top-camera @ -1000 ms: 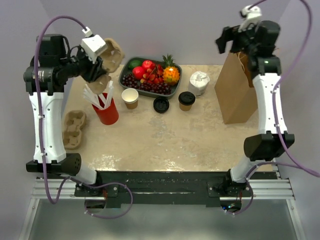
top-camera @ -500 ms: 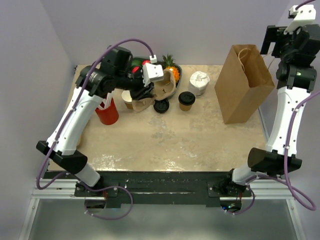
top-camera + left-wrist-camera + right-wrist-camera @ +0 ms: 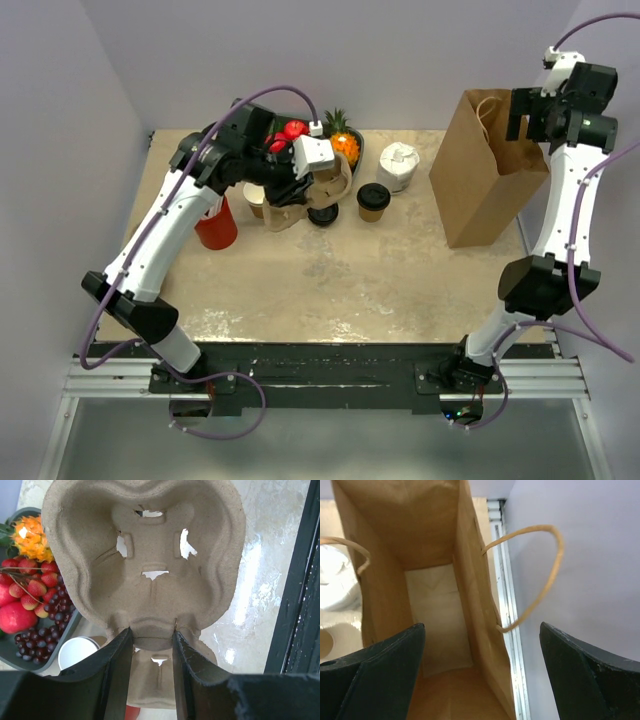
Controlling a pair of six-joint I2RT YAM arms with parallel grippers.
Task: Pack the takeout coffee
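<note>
The takeout coffee point(image 3: 373, 201), a small brown cup with a black lid, stands on the table right of centre. My left gripper point(image 3: 295, 191) point(image 3: 151, 633) is shut on the middle ridge of a pulp cup carrier point(image 3: 322, 188) point(image 3: 145, 555), which hangs over the table just left of the coffee. The brown paper bag point(image 3: 482, 175) point(image 3: 437, 607) stands open at the right. My right gripper point(image 3: 526, 122) point(image 3: 482, 630) hovers open above the bag's mouth, straddling its right wall, with nothing between the fingers.
A lidless brown cup point(image 3: 255, 199) point(image 3: 77, 652) and a loose black lid point(image 3: 322, 214) sit partly under the carrier. A red cup point(image 3: 216, 226) stands to the left, a fruit tray point(image 3: 352, 158) point(image 3: 30, 595) at the back, and a white wad point(image 3: 398, 165) beside it. The bag's handle point(image 3: 540, 570) loops right.
My left arm has swung from the far left to the table's middle, carrying the cup carrier. The right arm moved right, then settled over the bag's mouth, still open.
</note>
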